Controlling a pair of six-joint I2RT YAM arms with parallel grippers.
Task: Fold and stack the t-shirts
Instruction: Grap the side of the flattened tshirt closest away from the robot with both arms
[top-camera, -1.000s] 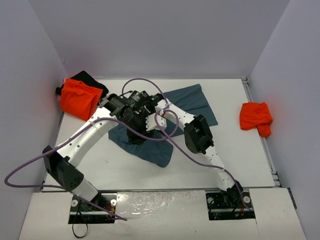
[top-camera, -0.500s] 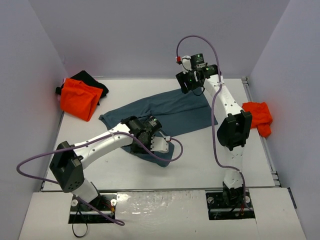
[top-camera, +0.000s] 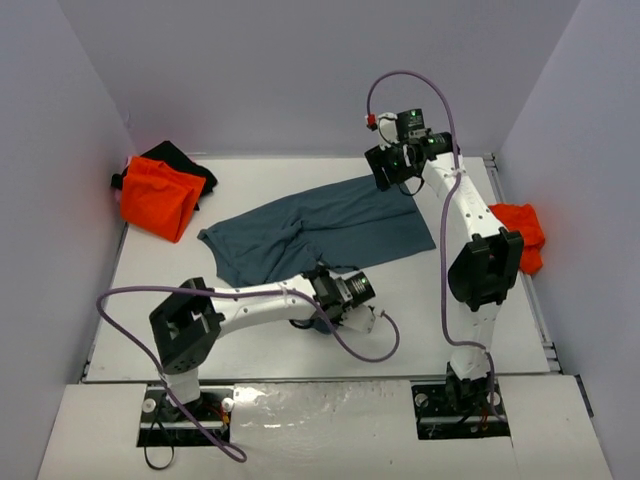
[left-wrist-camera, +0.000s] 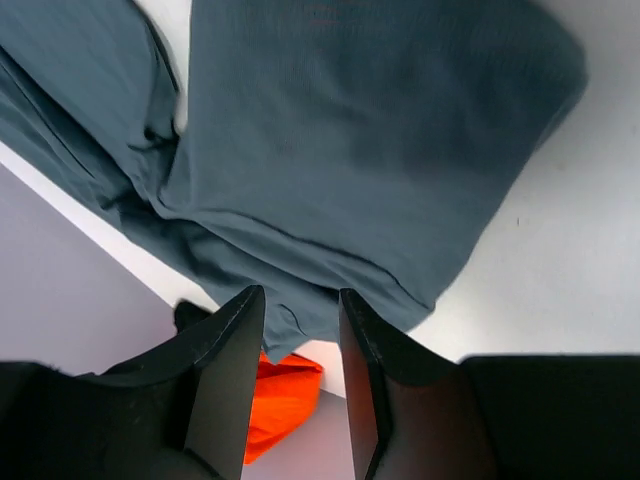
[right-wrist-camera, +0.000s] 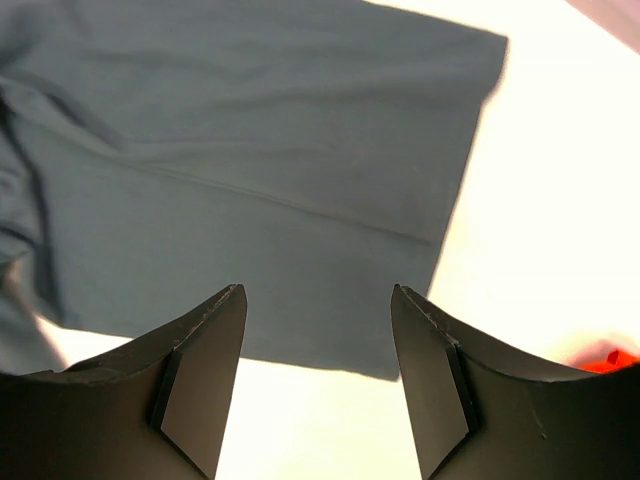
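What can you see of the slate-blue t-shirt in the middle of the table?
The dusty slate-blue cloth t-shirt lies spread out across the middle of the white table. It looks soft. Its far-right part is smooth with a straight hem, and its left part is wrinkled and bunched. The left end effector sits at its near edge with cloth seen between its jaws; whether it grips is unclear. The right end effector hangs open above the far corner, apart from it.
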